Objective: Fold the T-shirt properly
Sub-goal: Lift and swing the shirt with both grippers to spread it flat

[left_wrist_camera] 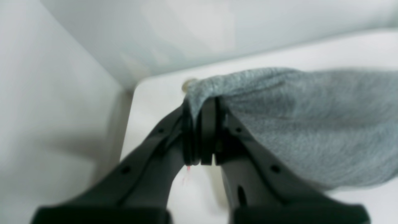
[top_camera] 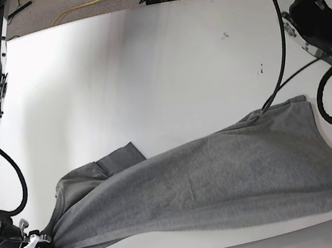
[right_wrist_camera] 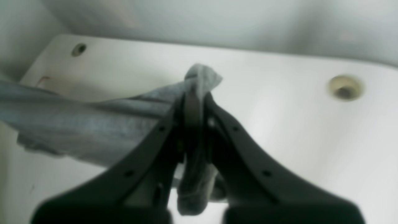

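Over the white table (top_camera: pixel 141 57), both grippers, left (left_wrist_camera: pixel 200 107) and right (right_wrist_camera: pixel 194 93), are clamping opposite ends of the grey T-shirt (top_camera: pixel 214 179)

Robotics lab: white table (top_camera: pixel 141 57), cables (top_camera: pixel 274 28)

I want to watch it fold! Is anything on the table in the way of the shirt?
Nothing visible is. Both the left gripper and right gripper already pinch the T-shirt, and the white table beyond it looks bare except for small marks.

Base view: high, looking down over table (top_camera: pixel 141 57). Wrist views: close behind each gripper, sharing T-shirt (top_camera: pixel 214 179).
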